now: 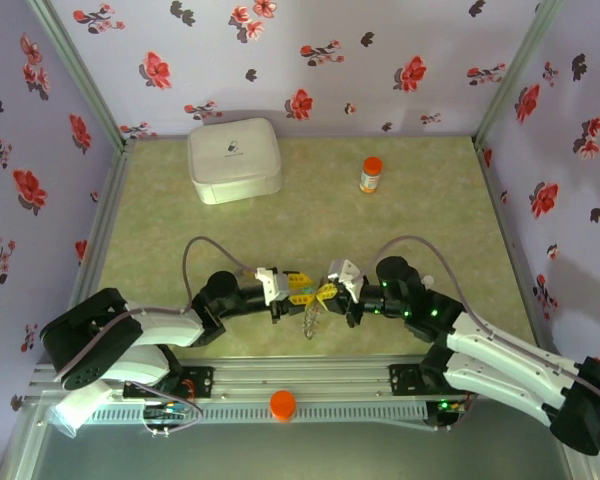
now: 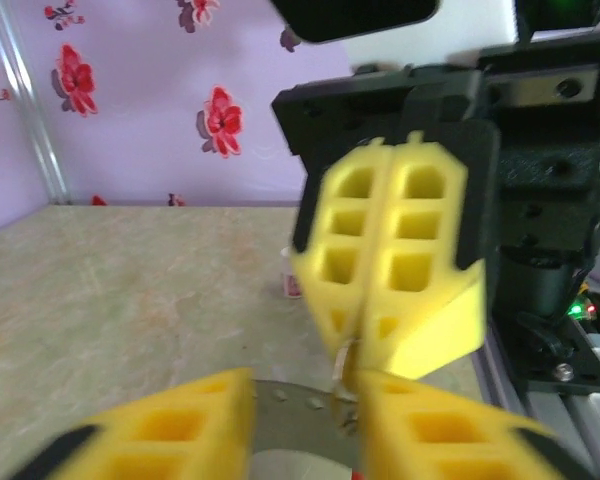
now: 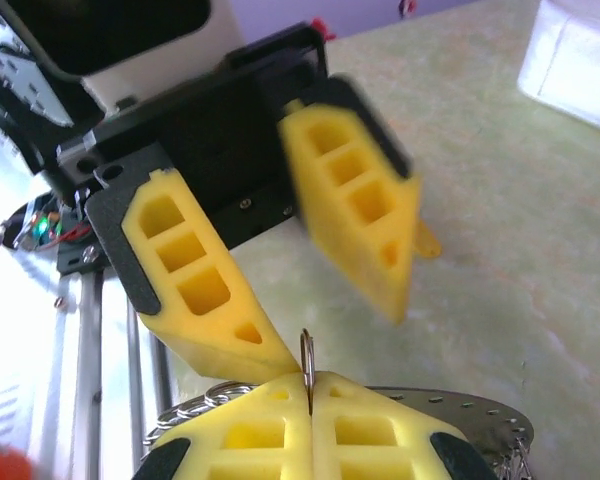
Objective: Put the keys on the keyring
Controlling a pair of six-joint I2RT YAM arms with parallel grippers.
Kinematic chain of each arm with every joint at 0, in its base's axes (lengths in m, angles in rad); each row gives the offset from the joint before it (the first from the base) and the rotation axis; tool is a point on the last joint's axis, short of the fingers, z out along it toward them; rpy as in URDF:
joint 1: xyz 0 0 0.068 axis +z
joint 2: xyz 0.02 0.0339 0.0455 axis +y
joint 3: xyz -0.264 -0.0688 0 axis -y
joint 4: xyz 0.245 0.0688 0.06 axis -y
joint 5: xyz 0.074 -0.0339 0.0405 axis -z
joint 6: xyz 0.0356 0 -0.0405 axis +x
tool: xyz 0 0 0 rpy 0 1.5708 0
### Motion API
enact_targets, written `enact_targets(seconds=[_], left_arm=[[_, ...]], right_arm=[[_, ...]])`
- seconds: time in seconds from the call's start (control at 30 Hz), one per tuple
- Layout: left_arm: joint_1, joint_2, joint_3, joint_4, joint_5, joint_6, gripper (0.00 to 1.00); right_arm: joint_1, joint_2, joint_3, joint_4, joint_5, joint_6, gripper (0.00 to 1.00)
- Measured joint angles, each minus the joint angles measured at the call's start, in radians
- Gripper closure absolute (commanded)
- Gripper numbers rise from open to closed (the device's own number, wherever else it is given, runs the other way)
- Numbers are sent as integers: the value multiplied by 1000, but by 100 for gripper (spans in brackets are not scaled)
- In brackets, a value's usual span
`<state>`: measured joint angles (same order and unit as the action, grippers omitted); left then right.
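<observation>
Both grippers meet nose to nose over the front middle of the table. My right gripper (image 3: 308, 388) is shut on a thin upright metal loop (image 3: 307, 348). The keyring (image 3: 465, 412), a flat grey beaded band, lies just behind its fingers, with coiled wire (image 3: 195, 403) to the left. My left gripper (image 2: 300, 405) stands open, its fingers (image 3: 195, 265) spread on either side of the loop, and the keyring band (image 2: 300, 420) shows between them. From above, a grey bunch (image 1: 310, 320) hangs below the left gripper (image 1: 298, 288) and right gripper (image 1: 328, 293). I cannot make out single keys.
A white lidded box (image 1: 234, 160) sits at the back left and an orange-capped bottle (image 1: 371, 175) at the back right. Flowered walls close in three sides. An orange knob (image 1: 282, 404) sits on the front rail between the arm bases.
</observation>
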<state>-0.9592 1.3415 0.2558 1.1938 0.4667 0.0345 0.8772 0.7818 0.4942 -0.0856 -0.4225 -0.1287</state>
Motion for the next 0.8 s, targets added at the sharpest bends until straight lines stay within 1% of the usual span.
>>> enact_targets(seconds=[0.07,0.17,0.27,0.4,0.57,0.7,0.8], left_arm=[[-5,-30,-4,-17,0,7,57],[-5,-109,-2,-107,0,46,57],[-5,-174,21,-241,1,102,58],[-5,-230,74,-425,0,184,61],[-5,-250,104,-548,2,243,64],[-5,-238,114,-591,25,255,65],[-5,-228,114,-604,36,261,68]], right_arm=[[0,22,69,-104,2,-47,100],[0,80,201,-266,9,-125,100],[3,142,295,-378,24,-185,100],[36,204,349,-484,69,-252,100],[81,257,387,-552,106,-316,100],[97,270,399,-552,114,-334,100],[105,275,403,-552,118,-337,100]])
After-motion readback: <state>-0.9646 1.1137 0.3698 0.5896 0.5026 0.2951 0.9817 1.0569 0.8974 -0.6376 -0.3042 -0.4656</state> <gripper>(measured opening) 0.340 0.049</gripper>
